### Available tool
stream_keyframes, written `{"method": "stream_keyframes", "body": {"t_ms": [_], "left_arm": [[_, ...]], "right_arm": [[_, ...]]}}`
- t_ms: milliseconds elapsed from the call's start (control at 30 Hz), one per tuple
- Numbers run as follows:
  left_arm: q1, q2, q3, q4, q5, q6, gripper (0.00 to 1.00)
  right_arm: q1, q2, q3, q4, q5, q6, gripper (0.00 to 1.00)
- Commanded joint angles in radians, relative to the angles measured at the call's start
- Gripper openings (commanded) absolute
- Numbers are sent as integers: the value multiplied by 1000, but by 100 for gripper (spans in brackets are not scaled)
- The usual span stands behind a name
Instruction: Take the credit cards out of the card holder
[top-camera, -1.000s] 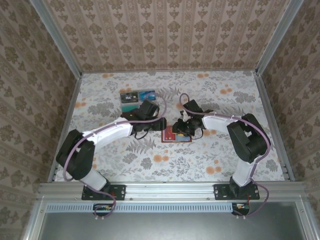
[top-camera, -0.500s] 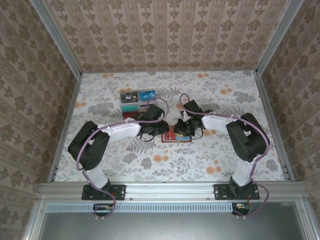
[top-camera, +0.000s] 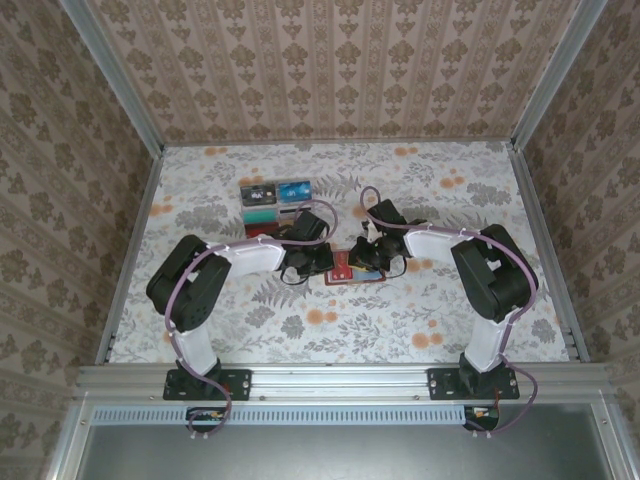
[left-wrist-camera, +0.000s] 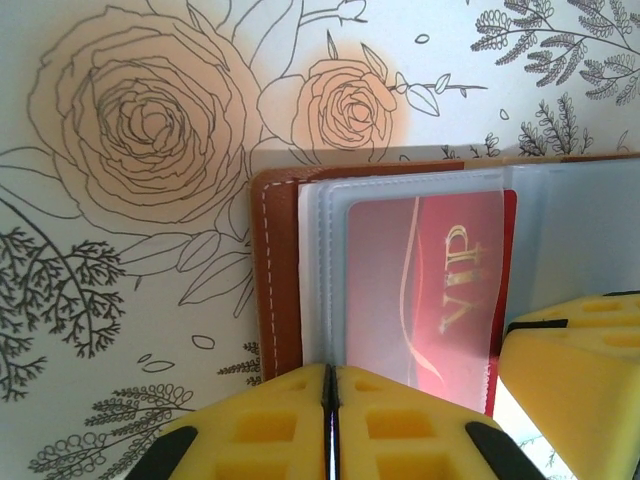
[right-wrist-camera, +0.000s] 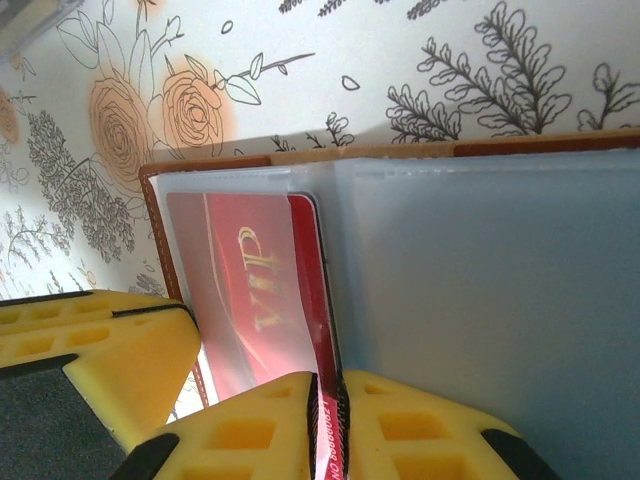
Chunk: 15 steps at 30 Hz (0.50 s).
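The red VIP card (right-wrist-camera: 250, 290) is sitting in a clear pocket (left-wrist-camera: 325, 270) at the left end of the open brown card holder (left-wrist-camera: 280, 280), which is lying flat near the middle of the floral table (top-camera: 420, 320). The right gripper (right-wrist-camera: 328, 425) is pinching the card's long edge with its fingers all but closed on it, and it looks to be catching the pocket film too. The left gripper (left-wrist-camera: 330, 420) is pressing its pads together at the holder's edge beside the card; whether it is nipping the sleeve or only bearing down I cannot tell.

If film is being pinched along with the card, a pull risks dragging the whole holder instead of freeing the card. If the left hold is too weak, the holder risks lifting or folding shut. The two grippers are working almost touching, so a sideways move risks a knock between them. The clear tray (top-camera: 275, 205) is standing just beyond, to the far left.
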Motion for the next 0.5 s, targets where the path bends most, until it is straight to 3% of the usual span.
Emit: {"method": "stream_keyframes", "body": {"t_ms": [0, 333, 467], "left_arm": [[5, 10, -6, -32, -4, -17, 10], [8, 28, -4, -106, -32, -9, 9], [9, 40, -3, -115, -33, -8, 8]], "right_arm": [[-7, 13, 1, 8, -14, -8, 18], [-14, 20, -7, -12, 16, -46, 16], [-15, 42, -10, -3, -31, -54, 18]]}}
